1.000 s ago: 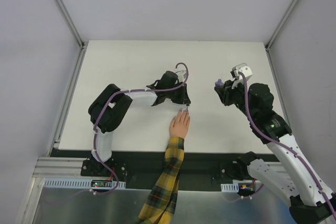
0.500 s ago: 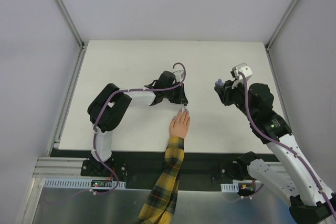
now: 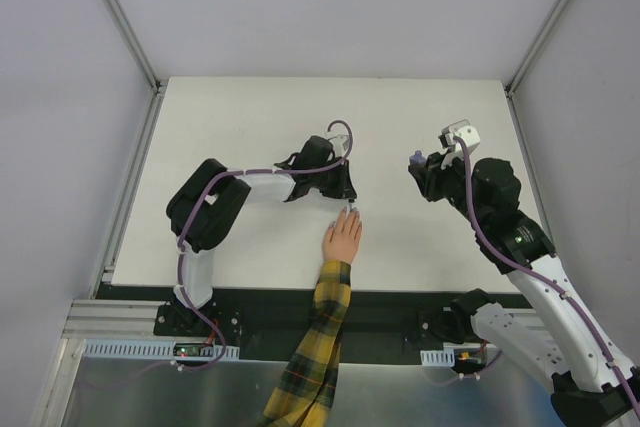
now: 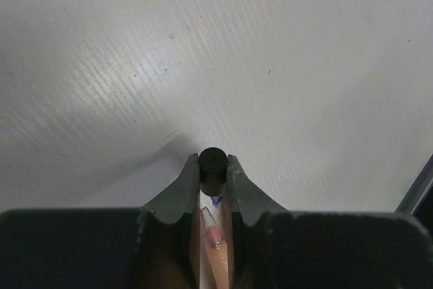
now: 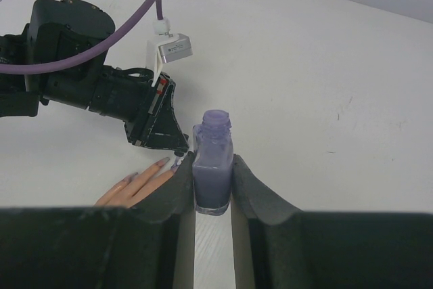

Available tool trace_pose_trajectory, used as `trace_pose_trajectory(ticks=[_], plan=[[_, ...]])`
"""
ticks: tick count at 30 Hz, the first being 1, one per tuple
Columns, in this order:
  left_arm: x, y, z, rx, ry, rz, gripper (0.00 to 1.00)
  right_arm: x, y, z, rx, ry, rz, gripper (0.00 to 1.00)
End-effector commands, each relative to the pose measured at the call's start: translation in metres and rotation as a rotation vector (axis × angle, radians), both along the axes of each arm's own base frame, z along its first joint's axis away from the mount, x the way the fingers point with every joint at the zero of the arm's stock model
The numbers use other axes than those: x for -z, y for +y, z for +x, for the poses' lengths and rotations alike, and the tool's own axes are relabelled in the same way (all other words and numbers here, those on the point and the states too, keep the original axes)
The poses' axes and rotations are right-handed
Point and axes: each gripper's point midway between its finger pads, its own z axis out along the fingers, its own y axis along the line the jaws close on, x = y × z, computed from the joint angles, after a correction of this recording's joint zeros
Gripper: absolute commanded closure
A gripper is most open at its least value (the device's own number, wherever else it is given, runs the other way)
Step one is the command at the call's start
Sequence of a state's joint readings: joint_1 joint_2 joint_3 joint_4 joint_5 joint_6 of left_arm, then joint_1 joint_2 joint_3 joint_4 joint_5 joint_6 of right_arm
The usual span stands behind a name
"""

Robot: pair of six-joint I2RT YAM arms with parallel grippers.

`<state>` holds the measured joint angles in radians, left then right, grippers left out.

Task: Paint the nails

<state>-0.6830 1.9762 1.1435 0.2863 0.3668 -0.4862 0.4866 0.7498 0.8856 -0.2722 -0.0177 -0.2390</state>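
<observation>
A pale hand [image 3: 341, 239] in a yellow-and-dark plaid sleeve [image 3: 318, 347] lies flat on the white table, fingers pointing away. My left gripper [image 3: 349, 204] hovers at the fingertips, shut on the black brush cap [image 4: 212, 166]. Under the cap, the purple brush tip [image 4: 216, 199] sits just beyond a pinkish nail [image 4: 214, 236] on one finger. The nails [image 5: 162, 161] look greyish-purple in the right wrist view. My right gripper [image 5: 213, 177] is shut on the uncapped purple polish bottle [image 5: 212, 164], held upright off to the hand's right [image 3: 418, 159].
The white table [image 3: 250, 117] is walled by grey panels, with metal rails along both sides. The arm bases and a black strip run along the near edge. The left arm's purple cable [image 3: 340, 129] loops above its wrist.
My left wrist has shifted slightly left and settled over the fingertips. The hand, the right arm and the bottle have stayed still.
</observation>
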Motion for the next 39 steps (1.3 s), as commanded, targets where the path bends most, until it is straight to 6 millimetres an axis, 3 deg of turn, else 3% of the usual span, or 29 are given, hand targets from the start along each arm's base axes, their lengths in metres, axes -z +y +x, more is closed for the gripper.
trace_pose_trajectory(ticks=[1,6,24,31,39], plan=[[-0.030,-0.018,-0.011,0.048,-0.032,-0.061,1.00,-0.020,0.004,0.004,-0.010,-0.055,0.052,0.99],[-0.031,-0.025,-0.015,0.063,-0.033,-0.063,1.00,-0.021,0.005,0.003,-0.013,-0.057,0.056,1.00],[-0.052,-0.028,-0.002,0.057,-0.102,-0.045,1.00,-0.020,0.005,0.003,-0.015,-0.056,0.058,1.00],[-0.042,-0.029,-0.015,0.076,-0.057,-0.050,1.00,-0.019,0.007,0.003,-0.021,-0.049,0.059,1.00],[-0.034,-0.034,-0.016,0.084,-0.031,-0.059,1.00,-0.020,0.006,0.003,-0.016,-0.053,0.062,1.00]])
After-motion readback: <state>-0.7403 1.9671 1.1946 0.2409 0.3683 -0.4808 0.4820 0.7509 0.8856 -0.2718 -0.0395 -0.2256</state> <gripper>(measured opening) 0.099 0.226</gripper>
